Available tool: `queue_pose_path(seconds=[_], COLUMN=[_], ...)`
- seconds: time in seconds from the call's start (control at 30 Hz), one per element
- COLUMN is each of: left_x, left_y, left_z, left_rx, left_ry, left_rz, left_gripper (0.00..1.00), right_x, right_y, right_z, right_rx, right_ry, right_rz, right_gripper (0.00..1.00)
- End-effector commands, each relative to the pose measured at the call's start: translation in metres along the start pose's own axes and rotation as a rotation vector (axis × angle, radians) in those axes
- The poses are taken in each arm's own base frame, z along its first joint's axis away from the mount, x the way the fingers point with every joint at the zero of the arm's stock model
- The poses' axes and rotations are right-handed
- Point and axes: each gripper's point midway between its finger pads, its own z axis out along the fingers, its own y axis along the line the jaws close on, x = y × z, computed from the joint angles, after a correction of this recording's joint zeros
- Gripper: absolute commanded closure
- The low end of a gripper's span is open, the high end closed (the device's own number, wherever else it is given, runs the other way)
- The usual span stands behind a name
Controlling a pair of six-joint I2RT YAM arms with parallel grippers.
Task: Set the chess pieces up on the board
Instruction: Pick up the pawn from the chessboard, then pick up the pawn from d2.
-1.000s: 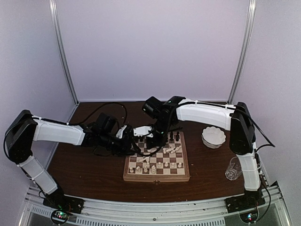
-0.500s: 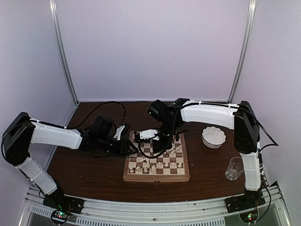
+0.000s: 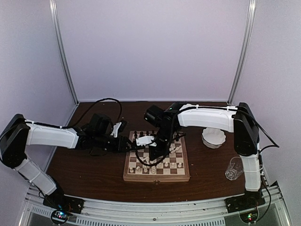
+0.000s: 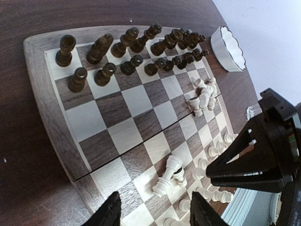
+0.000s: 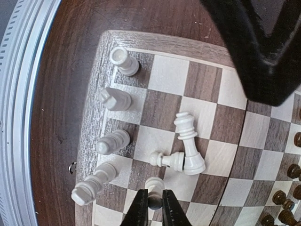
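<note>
Pointing straight up over the brown-checked wooden board (image 5: 89,141), a cream-white pawn (image 5: 154,182) is being pinched by the right claw (image 5: 154,195); the left claw (image 4: 155,202) is gaping.

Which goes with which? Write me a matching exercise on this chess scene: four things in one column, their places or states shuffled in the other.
1. dark pieces
2. bowl
3. glass
4. right gripper

A. closed around a white pawn
B. off the board's near right corner
C. in two rows along the board's far edge
D. off the board's far right corner

Pairs: 1-C, 2-D, 3-B, 4-A
</note>
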Motion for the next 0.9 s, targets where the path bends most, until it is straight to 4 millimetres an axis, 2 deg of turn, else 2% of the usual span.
queue_pose_path(seconds=[0.0,0.53,0.7,0.87], left_x=[-0.007,-0.007,-0.006,-0.004], left_y=[0.004,0.009,0.010,0.010], left_z=[-0.009,-0.010,-0.009,-0.008], left_rx=[-0.006,0.001,0.001,0.004], left_ry=[-0.039,-0.040,-0.034,-0.025], left_rz=[-0.001,-0.028,-0.033,-0.024], left_gripper=[0.50,0.50,0.49,0.49], right_x=[0.002,0.010,0.011,0.006], right_y=[0.011,0.007,0.008,0.006], right_z=[0.010,0.023,0.020,0.012], right_rx=[-0.047,-0.034,-0.032,-0.014], right_ry=[0.006,0.041,0.041,0.028], right_rz=[-0.016,-0.012,-0.012,-0.011], right_gripper=[0.89,0.85,0.77,0.75])
